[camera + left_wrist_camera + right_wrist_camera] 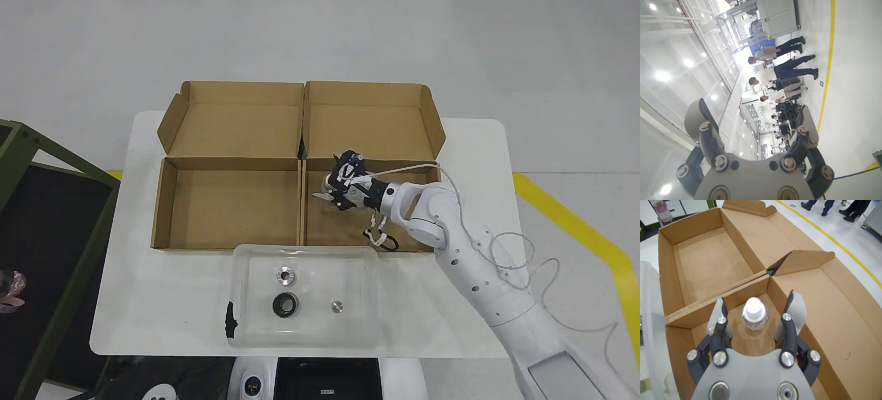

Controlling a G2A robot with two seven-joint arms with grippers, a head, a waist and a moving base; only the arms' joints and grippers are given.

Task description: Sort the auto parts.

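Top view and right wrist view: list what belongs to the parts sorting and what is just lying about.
Job: clear bin; in it a silver fitting, black ring, silver disc; empty cardboard box; second cardboard box holding a white-capped bottle; open right pincer above it.
Lying about: green frame; yellow floor line.

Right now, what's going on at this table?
The right gripper hangs over the right-hand cardboard box, jaws open on either side of a small clear bottle with a white cap that stands on the box floor, not gripped. Three small parts lie in the clear bin nearest the robot. The left gripper is open and empty, pointing off into the room.
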